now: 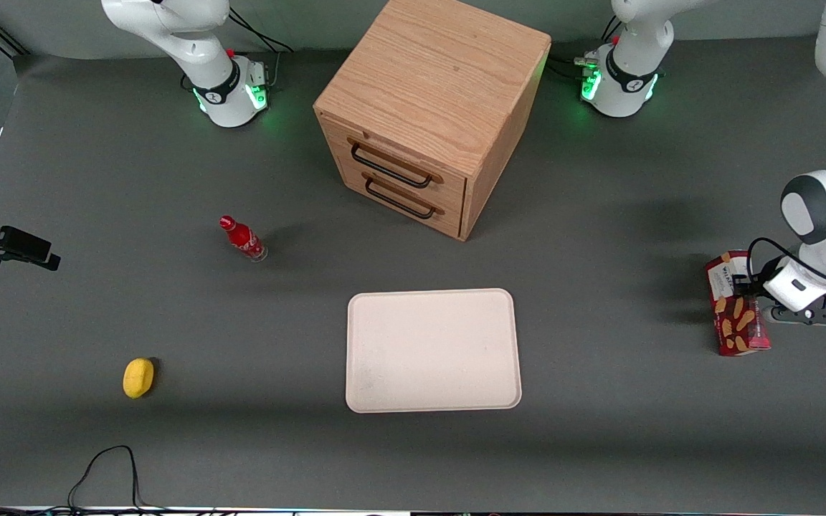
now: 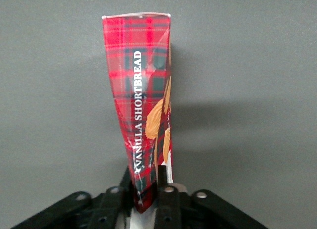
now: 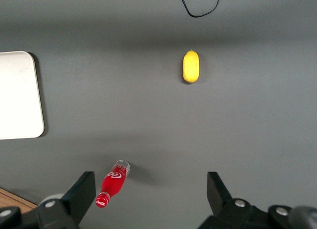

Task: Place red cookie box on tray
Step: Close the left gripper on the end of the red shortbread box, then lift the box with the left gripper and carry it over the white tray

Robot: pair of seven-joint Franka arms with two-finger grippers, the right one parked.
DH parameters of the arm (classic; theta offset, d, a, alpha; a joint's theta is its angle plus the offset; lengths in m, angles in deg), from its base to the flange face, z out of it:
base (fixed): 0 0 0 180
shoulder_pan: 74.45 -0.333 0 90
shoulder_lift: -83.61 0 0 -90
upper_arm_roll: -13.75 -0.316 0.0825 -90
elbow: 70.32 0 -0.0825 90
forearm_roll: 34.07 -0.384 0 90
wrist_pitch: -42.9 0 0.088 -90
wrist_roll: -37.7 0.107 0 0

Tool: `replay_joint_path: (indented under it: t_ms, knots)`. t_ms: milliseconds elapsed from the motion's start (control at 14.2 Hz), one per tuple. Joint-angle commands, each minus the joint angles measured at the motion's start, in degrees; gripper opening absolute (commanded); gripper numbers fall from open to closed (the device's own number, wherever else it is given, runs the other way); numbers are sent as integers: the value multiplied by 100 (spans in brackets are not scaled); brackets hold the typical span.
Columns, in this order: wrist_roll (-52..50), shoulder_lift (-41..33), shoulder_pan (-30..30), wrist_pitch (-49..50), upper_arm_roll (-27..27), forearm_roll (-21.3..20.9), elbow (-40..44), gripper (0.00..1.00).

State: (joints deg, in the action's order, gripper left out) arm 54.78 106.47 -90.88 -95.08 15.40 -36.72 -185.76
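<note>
Gripper (image 1: 748, 287): at working arm's end of table, fingers (image 2: 167, 199) pinching red cookie box on both broad sides, near its white label end.
Red cookie box (image 1: 736, 308): held in the gripper, long side pointing from 12 to 6 o'clock in front view; well apart from tray, at about 3 o'clock from it.
Tray (image 1: 433, 350): flat on table, nearer to front camera than wooden drawer cabinet (image 1: 431, 107).
Red bottle (image 1: 242, 238): at 10 o'clock from tray, toward parked arm's end.
Yellow object (image 1: 138, 377): at 9 o'clock from tray, well apart.
</note>
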Motion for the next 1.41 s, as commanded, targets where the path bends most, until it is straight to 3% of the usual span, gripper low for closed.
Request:
replay_joint_path:
  t_ms: [0,212,353,918,1059,1341]
  knots:
    - [-20,17,-9,79,11,-42,109,0]
    - [-20,-88,-9,332,11,-42,223,0]
    - [-81,-228,9,1137,11,-42,704,0]
    - [-170,-458,79,5498,63,-60,4052,0]
    - [-169,-510,79,6001,81,-60,4467,0]
    - [-309,-642,350,6064,107,36,4504,0]
